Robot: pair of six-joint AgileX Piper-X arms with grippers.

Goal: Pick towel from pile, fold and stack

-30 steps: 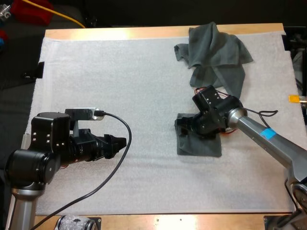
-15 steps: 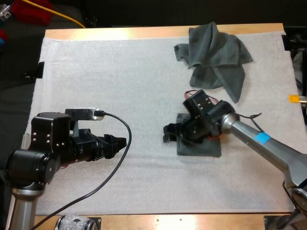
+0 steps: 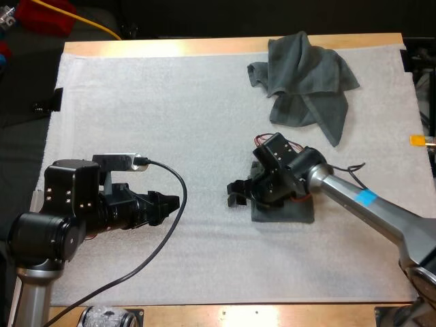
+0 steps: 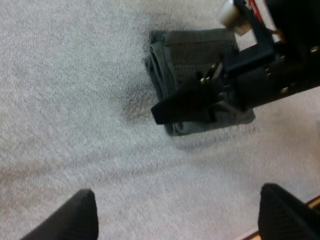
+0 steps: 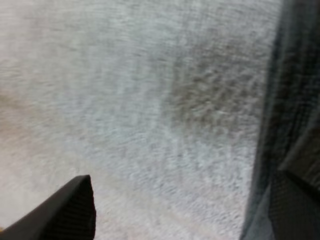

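One wooden table carries your white mat, which covers nearly all of its top. On the mat's far right part you see the crumpled towel, spread in loose folds and its near corner close to your right arm. Nearer to you, right of the mat's middle, lies the folded towel, a small flat dark packet partly covered by your right arm. Your left gripper hovers high over bare mat at the near left, well apart from both towels; in the left wrist view its fingers stand wide apart with nothing between them. Your right gripper reaches just past the folded towel's left edge, and in the right wrist view its fingers are spread, one over bare mat, the other at the towel's edge, gripping nothing.
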